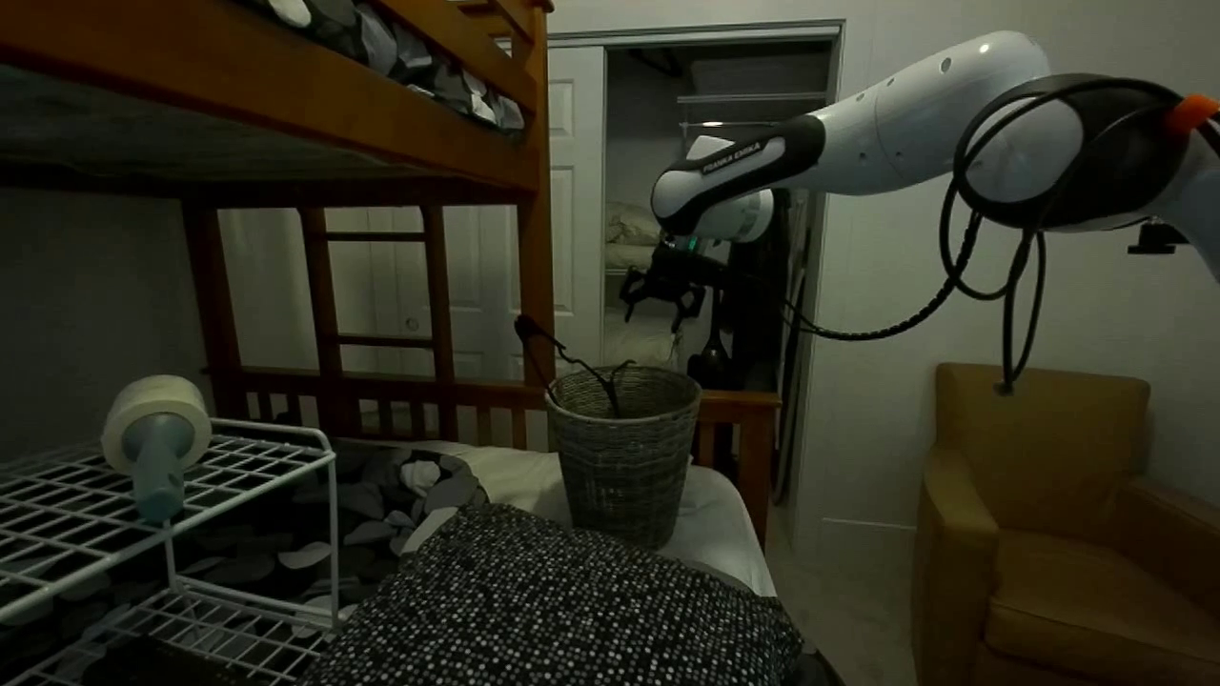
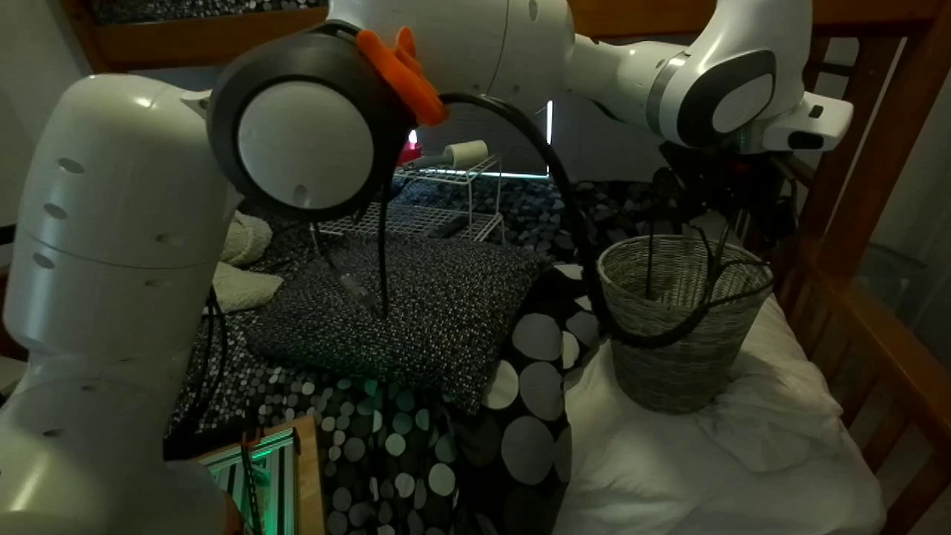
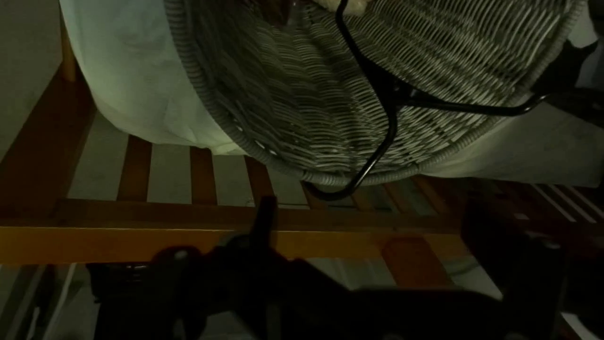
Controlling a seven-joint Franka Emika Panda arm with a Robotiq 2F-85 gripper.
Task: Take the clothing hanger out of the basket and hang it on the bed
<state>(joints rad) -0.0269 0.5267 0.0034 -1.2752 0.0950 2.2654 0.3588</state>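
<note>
The clothing hanger is thin and dark and leans in the grey woven basket, one arm sticking up past the rim. In the wrist view the hanger has its hook curving over the rim of the basket. The basket stands on the white mattress. My gripper is open and empty above the basket's far side. In the wrist view the fingers are wide apart, with the hook in front of them. The brown wooden bed has a rail behind the basket.
A white wire rack holds a roller. A dark speckled pillow lies in front of the basket. A tan armchair stands beside the bed. A black cable hangs from the arm, crossing before the basket in an exterior view.
</note>
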